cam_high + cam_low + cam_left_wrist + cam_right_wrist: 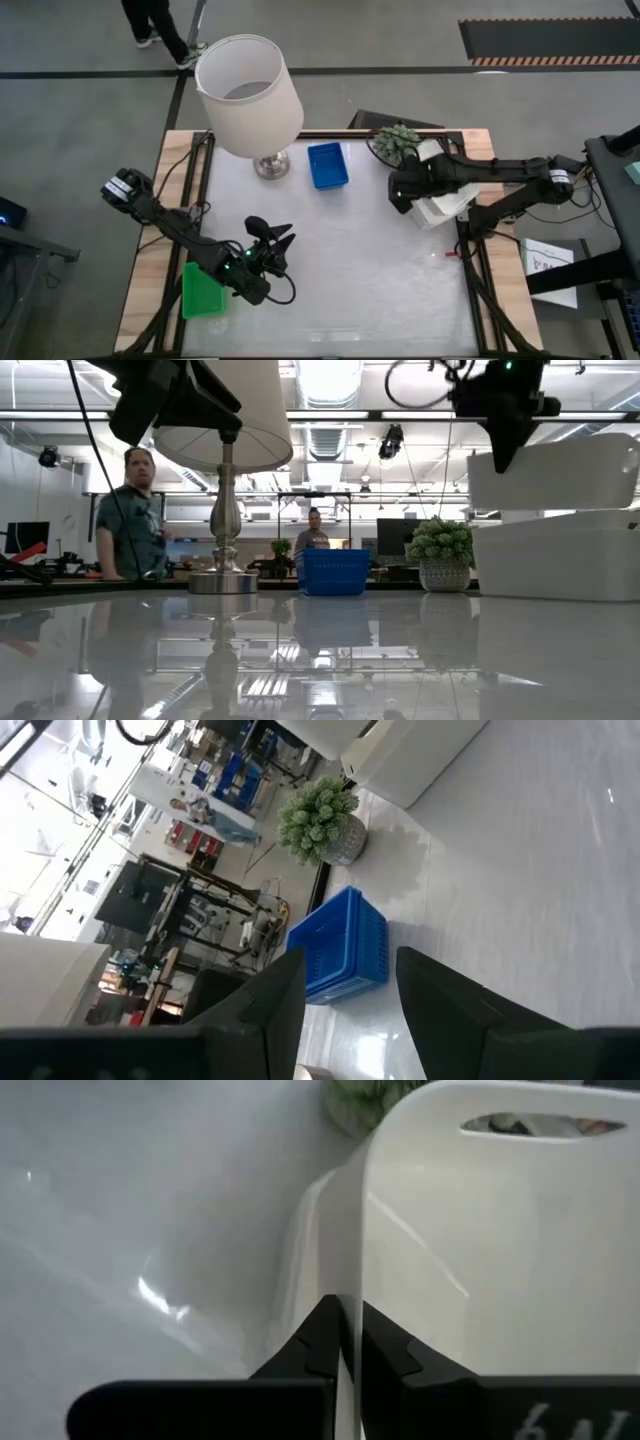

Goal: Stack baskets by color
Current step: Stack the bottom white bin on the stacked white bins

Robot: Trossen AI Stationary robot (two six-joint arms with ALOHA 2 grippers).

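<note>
The left gripper (272,240) sits at the near left of the table with its fingers spread and nothing between them, waiting just beside the green basket stack (203,291) at the near left edge. Farther back on the right side, the right gripper (350,1342) is pinched tight on the thin wall of a white basket (500,1270), which the low view shows raised clear of the table above another white basket (555,555) resting below it. Judged step in hand: carrying the white basket to nest it on its own colour. The next move calls for squaring the lifted basket over the lower one and lowering it evenly before release, keeping clear of the potted plant (397,142) just beside. The blue basket stack (327,165) stands at the far centre, near the lamp (250,95).
</note>
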